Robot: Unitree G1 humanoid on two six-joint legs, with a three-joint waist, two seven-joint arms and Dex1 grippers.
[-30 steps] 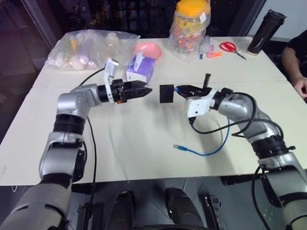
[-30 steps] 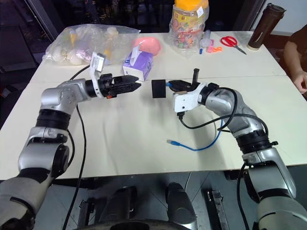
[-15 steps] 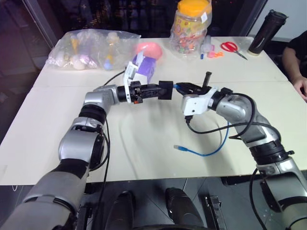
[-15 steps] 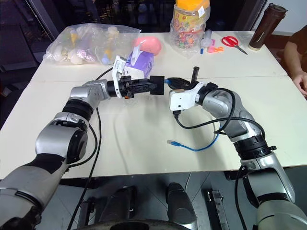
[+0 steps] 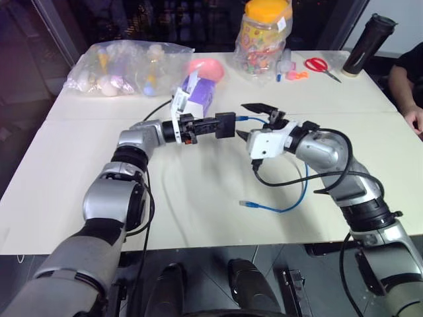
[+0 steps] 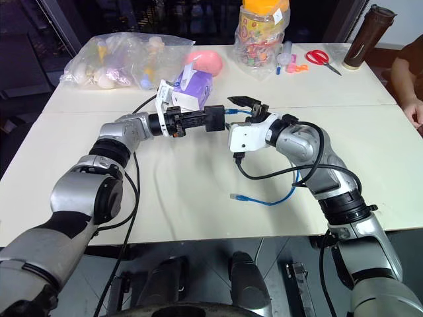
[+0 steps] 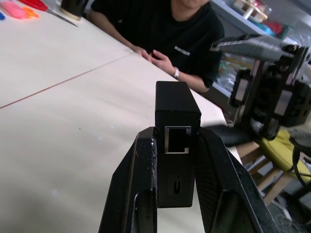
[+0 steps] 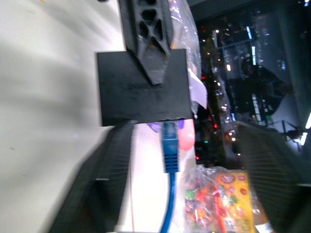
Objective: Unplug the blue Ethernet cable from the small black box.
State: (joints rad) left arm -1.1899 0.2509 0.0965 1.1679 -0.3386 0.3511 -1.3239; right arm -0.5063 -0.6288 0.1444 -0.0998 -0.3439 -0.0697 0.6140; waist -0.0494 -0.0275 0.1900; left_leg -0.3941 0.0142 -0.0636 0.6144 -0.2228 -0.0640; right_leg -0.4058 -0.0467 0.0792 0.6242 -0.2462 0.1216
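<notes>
My left gripper (image 5: 219, 125) is shut on the small black box (image 5: 227, 124) and holds it above the table's middle. In the left wrist view the box (image 7: 177, 114) sits between both fingers (image 7: 141, 184). The blue Ethernet cable's plug (image 8: 169, 148) is still in the box's side. My right gripper (image 5: 242, 120) stands open around that plug, one finger above it and one below, neither pressing on it. From the plug the cable (image 5: 303, 188) passes behind my right arm, loops on the table and ends in a free plug (image 5: 246, 204).
Behind the box stands a purple tissue box (image 5: 195, 94). Along the far edge are a clear plastic bag (image 5: 122, 65), a pink object (image 5: 203, 66), a candy jar (image 5: 263, 36), red scissors (image 5: 318, 65) and a black tumbler (image 5: 369, 41). A person's hand (image 5: 414, 119) rests at the right edge.
My left gripper came in from the left and shut on the black box. My right gripper, shut on the cable's plug before, has opened and stays around it.
</notes>
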